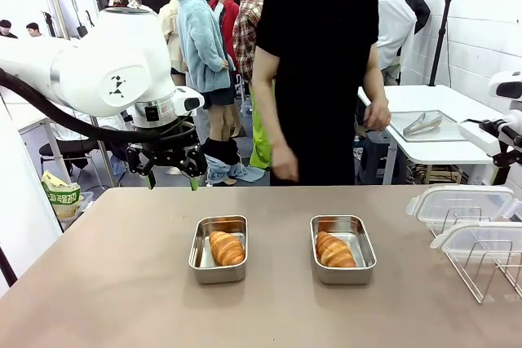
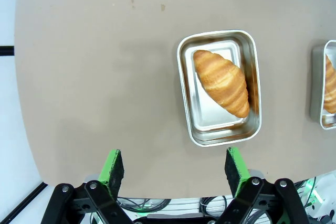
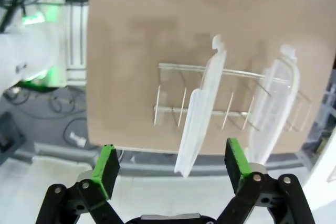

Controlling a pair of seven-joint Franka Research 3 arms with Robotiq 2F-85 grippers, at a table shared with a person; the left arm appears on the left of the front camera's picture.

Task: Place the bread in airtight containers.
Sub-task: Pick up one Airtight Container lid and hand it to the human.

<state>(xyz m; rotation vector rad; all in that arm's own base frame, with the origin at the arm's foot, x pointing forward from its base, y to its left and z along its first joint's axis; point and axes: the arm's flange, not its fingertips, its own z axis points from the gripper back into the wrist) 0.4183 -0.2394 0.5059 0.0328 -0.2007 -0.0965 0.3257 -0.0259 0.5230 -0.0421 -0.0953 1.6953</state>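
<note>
Bread's already sorted: left tool (image 2: 172, 153) hangs wide open over bare table (image 1: 122, 283), near the left tin (image 1: 196, 254) with 1 croissant (image 1: 226, 248) in it. The right tin (image 1: 369, 252) holds the other croissant (image 1: 334, 250). Looks like lids (image 3: 199, 114) come next. Right tool (image 3: 170, 150), open too, hovers over the wire rack (image 3: 167, 110); it should pinch 1 lid by its rim and lift straight up.
</note>
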